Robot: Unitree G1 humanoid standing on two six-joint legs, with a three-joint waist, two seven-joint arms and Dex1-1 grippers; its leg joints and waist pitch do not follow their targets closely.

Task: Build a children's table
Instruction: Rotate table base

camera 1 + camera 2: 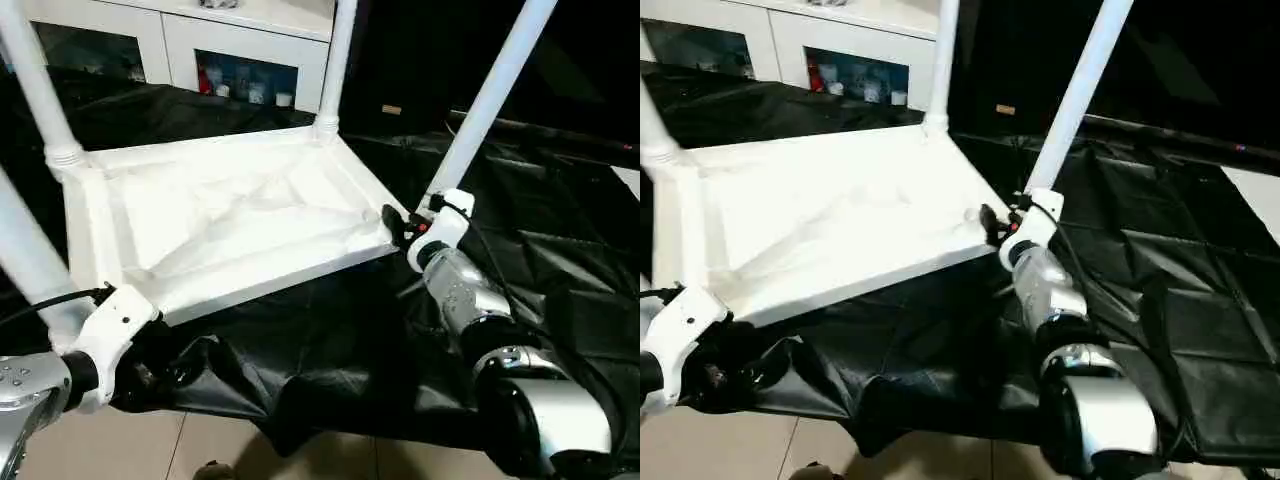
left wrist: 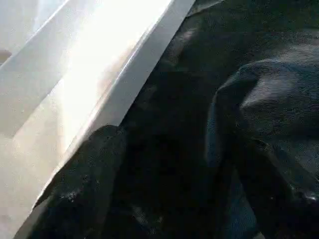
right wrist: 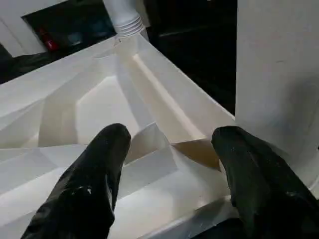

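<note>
Four legs [image 1: 492, 95] stand seated in the corner sockets of the upturned table top [image 1: 225, 215] on black sheeting [image 1: 330, 350], so only turning over seems left; left hand [image 2: 164, 199] spread, holding nothing; right hand only partly open, at a corner.

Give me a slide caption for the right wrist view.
Right hand, fingers apart, at a corner of the upturned children's table, beside a fitted leg.

The children's table [image 1: 220, 215] lies upside down on a sheet [image 1: 330, 360] (legs up), before a cabinet [image 1: 200, 40].
</note>
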